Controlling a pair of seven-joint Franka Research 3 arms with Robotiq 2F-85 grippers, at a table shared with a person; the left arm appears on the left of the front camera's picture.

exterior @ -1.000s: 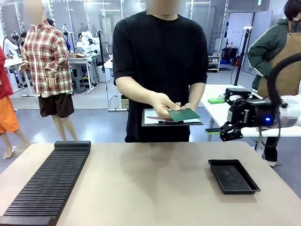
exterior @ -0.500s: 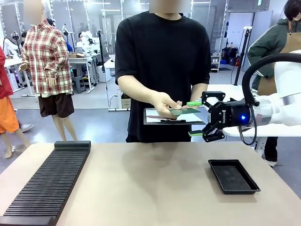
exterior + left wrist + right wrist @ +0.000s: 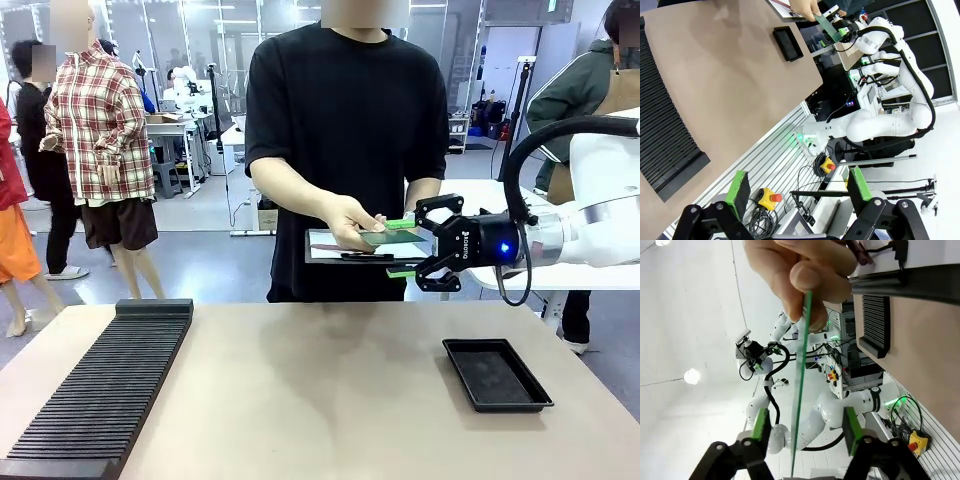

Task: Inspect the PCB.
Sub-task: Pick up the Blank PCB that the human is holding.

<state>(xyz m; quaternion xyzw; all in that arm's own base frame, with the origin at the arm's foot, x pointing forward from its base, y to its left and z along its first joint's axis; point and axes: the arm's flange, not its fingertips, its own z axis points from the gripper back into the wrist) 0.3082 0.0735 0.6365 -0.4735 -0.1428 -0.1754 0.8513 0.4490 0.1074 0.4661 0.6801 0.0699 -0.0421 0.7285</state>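
The person across the table holds out the PCB (image 3: 388, 238), a thin green board, pinched in one hand (image 3: 348, 218) above a clipboard (image 3: 325, 259). My right gripper (image 3: 403, 246) is open, one green pad above the board's near edge and one below it, neither touching. In the right wrist view the PCB (image 3: 801, 390) shows edge-on, running down from the person's fingers (image 3: 800, 275) into the gap between my right gripper's (image 3: 805, 427) pads. My left gripper (image 3: 797, 187) is open and holds nothing. From there the PCB (image 3: 826, 25) is small and far off.
A shallow black tray (image 3: 495, 375) lies on the table's right side. A long black slotted rack (image 3: 100, 390) runs along the left side. The clipboard with white paper sits in the person's other hand, just under the board.
My right arm has swung left from beside the table toward the person. Its open jaws have come around the PCB's near edge. The person's hands and the left gripper have stayed put.
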